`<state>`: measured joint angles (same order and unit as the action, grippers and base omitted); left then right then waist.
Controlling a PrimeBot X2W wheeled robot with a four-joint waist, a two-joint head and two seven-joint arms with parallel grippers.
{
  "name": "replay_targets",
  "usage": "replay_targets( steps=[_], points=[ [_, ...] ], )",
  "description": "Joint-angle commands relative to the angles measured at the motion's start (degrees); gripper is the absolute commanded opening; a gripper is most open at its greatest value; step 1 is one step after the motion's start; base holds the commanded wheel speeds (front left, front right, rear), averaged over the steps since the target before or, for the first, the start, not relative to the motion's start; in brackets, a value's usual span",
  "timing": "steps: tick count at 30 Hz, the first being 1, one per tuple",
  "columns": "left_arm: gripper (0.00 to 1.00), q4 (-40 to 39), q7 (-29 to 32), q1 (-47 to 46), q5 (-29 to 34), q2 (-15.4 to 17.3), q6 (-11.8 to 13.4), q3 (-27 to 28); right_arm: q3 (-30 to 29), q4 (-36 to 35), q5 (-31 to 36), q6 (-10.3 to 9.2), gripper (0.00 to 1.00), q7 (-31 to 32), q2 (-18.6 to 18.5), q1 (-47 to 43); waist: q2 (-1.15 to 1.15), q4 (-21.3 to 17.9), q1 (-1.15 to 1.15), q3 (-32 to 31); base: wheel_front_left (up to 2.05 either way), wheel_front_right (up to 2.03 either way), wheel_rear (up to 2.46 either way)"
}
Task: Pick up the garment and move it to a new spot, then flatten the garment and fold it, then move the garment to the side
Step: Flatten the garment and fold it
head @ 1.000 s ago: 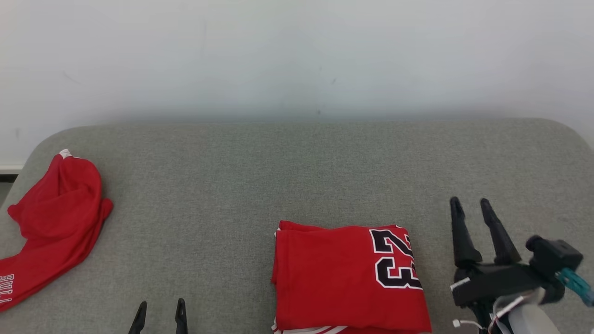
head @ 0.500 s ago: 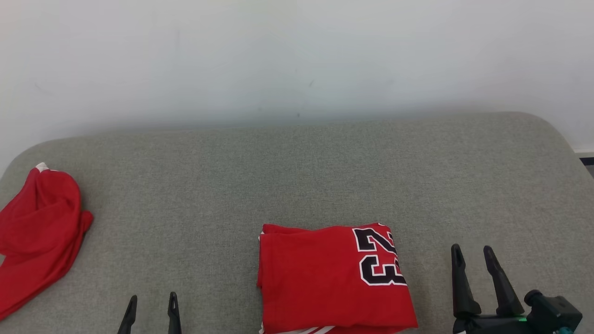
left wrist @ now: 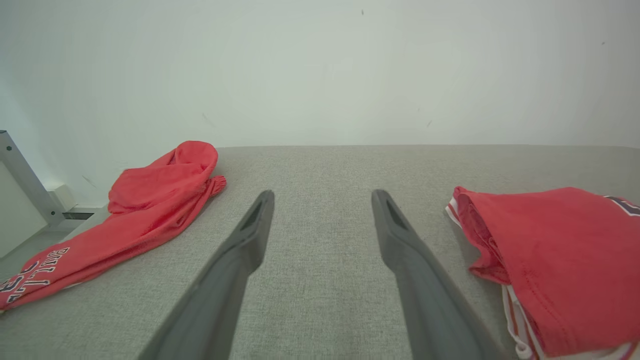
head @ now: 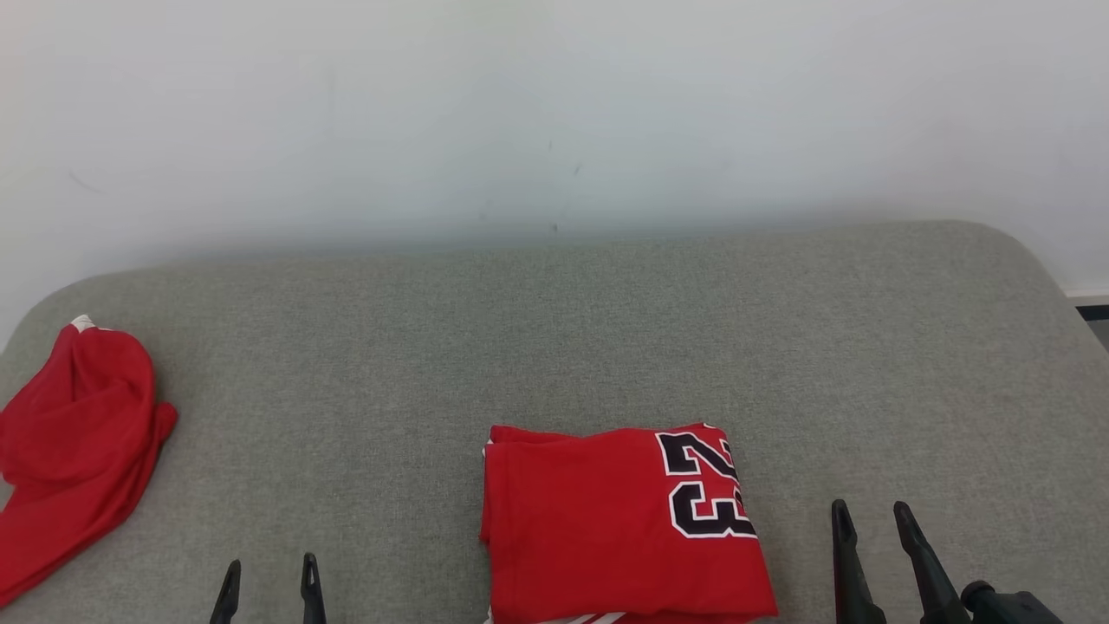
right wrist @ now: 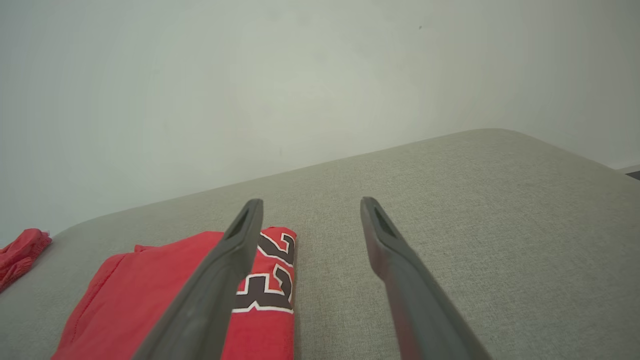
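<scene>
Folded jersey: A red jersey (head: pixel 624 524) folded into a neat rectangle. It lies flat at the near middle of a grey padded surface, and its near edge runs off the bottom of the head view.
Number: A black "23" (head: pixel 703 485) outlined in white sits on the jersey's right part, turned sideways in the head view.
Trim: White-and-red striped edging (left wrist: pixel 515 320) peeks out from the lower layers in the left wrist view.
Left gripper: The left gripper (head: pixel 269 568) is to the left of the jersey and apart from it. Its two dark fingers are spread wide over bare grey fabric with nothing between them. The left wrist view (left wrist: pixel 324 196) shows the same wide gap.
Right gripper: The right gripper (head: pixel 870 511) is just right of the jersey and not touching it. Its fingers are spread and hold nothing. In the right wrist view (right wrist: pixel 311 202) one finger crosses in front of the number.
Second garment: A crumpled red garment (head: pixel 74 442) lies at the far left edge of the surface, well apart from the jersey. The left wrist view shows pale block lettering at its near end.
Surface: Grey woven padding (head: pixel 554 329) with rounded far corners.
Wall: A plain pale wall (head: pixel 554 113) rises directly behind the surface.
Metal bar: A pale grey slanted bar (left wrist: pixel 22 175) stands beyond the surface's left end.
</scene>
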<state>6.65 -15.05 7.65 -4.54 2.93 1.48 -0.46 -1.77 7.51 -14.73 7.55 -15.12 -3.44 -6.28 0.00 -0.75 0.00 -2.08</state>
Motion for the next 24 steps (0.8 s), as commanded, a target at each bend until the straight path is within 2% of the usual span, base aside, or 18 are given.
replay_targets(
  steps=[1,24],
  points=[
    [1.0,0.1,-0.18,0.58,0.62,-0.08,-0.12,0.17,0.08,0.03,0.34,-0.14,1.0,-0.02,0.25,-0.6,0.0,0.1,0.0,-0.06,0.0,0.0,0.0],
    [1.0,1.16,-0.18,1.09,1.03,-0.08,-0.46,0.04,1.37,1.37,2.93,-0.14,1.0,-0.02,0.61,-0.71,0.0,1.3,0.0,-0.2,0.0,0.0,0.0]
  ],
)
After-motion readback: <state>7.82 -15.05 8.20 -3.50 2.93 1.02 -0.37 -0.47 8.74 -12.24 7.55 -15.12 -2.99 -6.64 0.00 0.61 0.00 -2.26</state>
